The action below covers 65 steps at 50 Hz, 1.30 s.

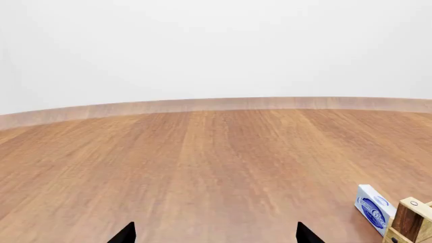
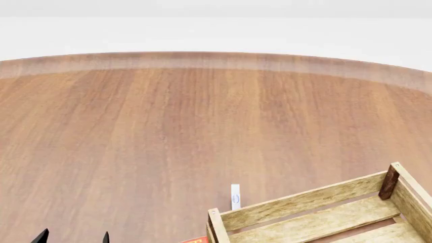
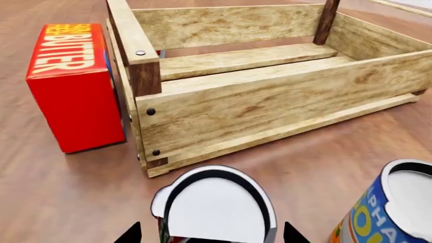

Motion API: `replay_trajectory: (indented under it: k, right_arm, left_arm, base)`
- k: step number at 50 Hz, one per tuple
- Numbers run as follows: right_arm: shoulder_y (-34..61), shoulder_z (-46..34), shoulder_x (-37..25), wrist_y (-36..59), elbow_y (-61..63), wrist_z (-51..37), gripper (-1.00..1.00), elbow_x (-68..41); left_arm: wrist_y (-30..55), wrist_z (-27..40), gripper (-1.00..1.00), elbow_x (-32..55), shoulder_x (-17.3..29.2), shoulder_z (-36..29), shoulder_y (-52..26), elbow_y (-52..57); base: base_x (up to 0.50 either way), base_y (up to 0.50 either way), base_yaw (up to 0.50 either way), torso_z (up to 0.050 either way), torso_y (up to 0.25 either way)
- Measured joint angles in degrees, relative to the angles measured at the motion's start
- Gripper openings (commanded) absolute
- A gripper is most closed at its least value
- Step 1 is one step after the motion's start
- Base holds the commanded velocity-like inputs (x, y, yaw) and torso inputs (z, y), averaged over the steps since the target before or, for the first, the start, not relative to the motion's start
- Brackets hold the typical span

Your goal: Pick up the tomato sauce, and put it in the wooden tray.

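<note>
The tomato sauce can (image 3: pixel 216 207) shows in the right wrist view with its plain silver-white top, and a bit of red and green label low on its side. My right gripper (image 3: pixel 212 236) is open, one fingertip on each side of the can, with small gaps to it. The wooden tray (image 3: pixel 270 106) stands just beyond the can, empty inside; it also shows in the head view (image 2: pixel 304 202) at the lower right. My left gripper (image 1: pixel 216 236) is open and empty over bare table, at the head view's lower left (image 2: pixel 74 238). The right gripper is out of the head view.
A blue-and-yellow can (image 3: pixel 398 207) stands close beside the tomato sauce. A red butter box (image 3: pixel 71 91) stands against the tray's corner. A small blue-and-white box (image 1: pixel 375 207) lies by the tray's corner post (image 1: pixel 410 221). The brown wooden table (image 2: pixel 169 126) ends at a curved far edge.
</note>
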State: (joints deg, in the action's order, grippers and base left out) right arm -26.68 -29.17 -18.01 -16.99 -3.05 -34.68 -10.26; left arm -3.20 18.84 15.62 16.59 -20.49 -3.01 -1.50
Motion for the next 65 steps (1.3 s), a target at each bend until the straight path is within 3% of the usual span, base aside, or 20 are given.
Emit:
replay_trajectory:
  k: [3,4,26,65]
  right_arm:
    - [0.06,-0.08,-0.04,0.05,0.00,-0.07,1.00,0.06]
    - [0.09,-0.11,-0.05,0.04,-0.03,-0.07,-1.00,0.07]
    - [0.23,-0.59,-0.31,-2.09,-0.67,-0.54,-1.00,-0.42]
    - [-5.68,-0.02,-2.67,-13.36,6.89,-8.72,-1.00,13.85]
  left_arm:
    - [-0.02,0.05,1.00,0.04,0.04,-0.05,-0.01,-0.01]
    - [-0.03,0.06,1.00,0.05,0.05,-0.07,-0.02,-0.01]
    - [-0.15,0.38,1.00,0.32,0.32,-0.45,-0.12,-0.05]
    - [-0.35,0.92,1.00,0.79,0.77,-1.09,-0.30,-0.11]
  base:
    - [0.00,0.00,0.00,0.000,0.000]
    - [0.00,0.00,0.00,0.000,0.000]
    - [0.00,0.00,0.00,0.000,0.000]
    - [0.00,0.00,0.00,0.000,0.000]
